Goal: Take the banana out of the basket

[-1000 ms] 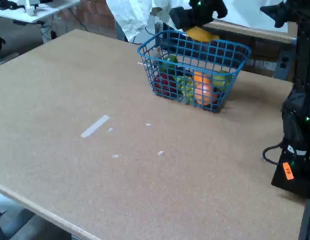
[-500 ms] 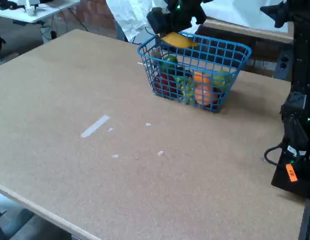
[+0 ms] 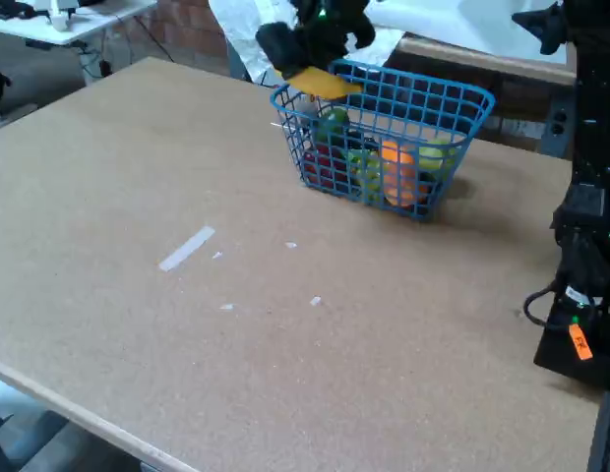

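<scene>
The blue wire basket (image 3: 453,98) stands at the back of the table in the wrist view, with several fruits inside. Above its left rim hangs the yellow banana (image 3: 321,83), held up in the air by my black gripper (image 3: 297,61), which is shut on it from above. The banana's left end overhangs the basket's left corner. The gripper's fingertips are hard to make out against the dark arm.
Inside the basket lie an orange-pink fruit (image 3: 397,169), green fruits (image 3: 364,167) and a red one (image 3: 323,162). A strip of tape (image 3: 187,247) and small scraps lie on the brown tabletop (image 3: 187,324). The arm's black base (image 3: 580,285) with cables stands at the right edge.
The gripper has carried the banana leftward, from above the basket's back middle to above its left rim. The basket and its fruits stayed in place.
</scene>
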`<move>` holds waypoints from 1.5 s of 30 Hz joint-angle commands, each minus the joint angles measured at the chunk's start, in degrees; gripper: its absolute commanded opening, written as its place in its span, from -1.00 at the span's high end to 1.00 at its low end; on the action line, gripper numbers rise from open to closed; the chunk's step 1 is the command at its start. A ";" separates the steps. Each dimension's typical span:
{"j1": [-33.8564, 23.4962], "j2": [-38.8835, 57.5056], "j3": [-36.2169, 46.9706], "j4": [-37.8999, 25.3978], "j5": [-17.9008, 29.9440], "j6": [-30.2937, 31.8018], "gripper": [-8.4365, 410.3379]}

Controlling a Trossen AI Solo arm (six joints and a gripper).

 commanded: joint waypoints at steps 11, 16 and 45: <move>12.28 0.04 -0.04 1.90 0.26 -8.31 0.95; 14.27 1.14 -0.15 1.05 0.20 -11.72 0.95; 16.06 16.09 -0.15 5.86 -5.77 -20.70 0.95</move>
